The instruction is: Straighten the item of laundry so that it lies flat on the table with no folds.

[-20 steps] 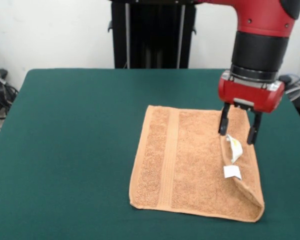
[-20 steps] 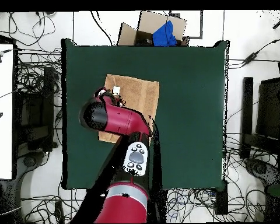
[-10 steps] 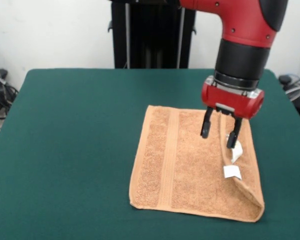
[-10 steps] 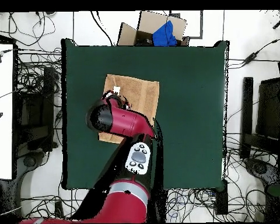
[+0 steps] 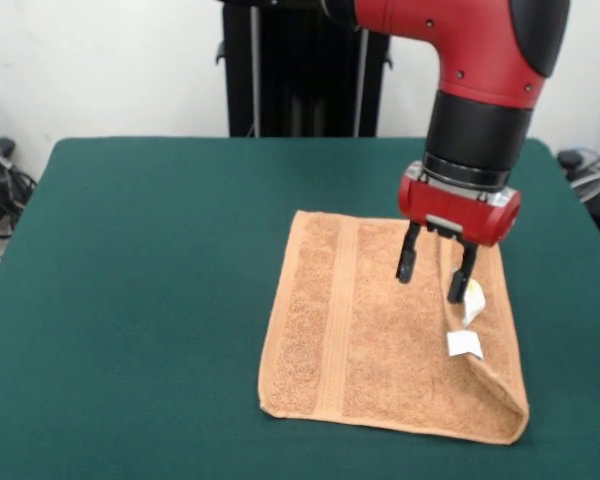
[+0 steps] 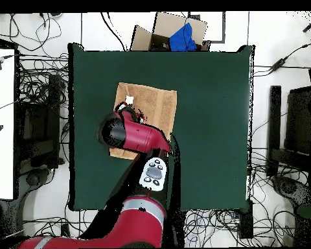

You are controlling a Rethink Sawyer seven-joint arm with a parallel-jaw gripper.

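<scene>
Front view is showing the claw [image 5: 436,277] hanging over the towel [image 5: 380,330] with its two black fingers spread apart, gripping nothing. The towel is lying right of centre on the green tabletop [image 5: 140,300], and one side strip is doubled over onto the rest, so the white tag [image 5: 465,344] is facing up along that folded edge. The claw is sitting astride the far end of that fold, one finger on each side of it; I cannot tell whether the tips are touching the cloth.

To my eye the risk is in the pinch. If the fingers are closing too deep, they could be catching both layers and dragging the whole towel across the tabletop instead of peeling the flap back. If they are closing too high, they may be catching only pile and slipping off. From the overhead view the arm [image 6: 135,136] is covering much of the towel, so the fold is hard to check there.
</scene>
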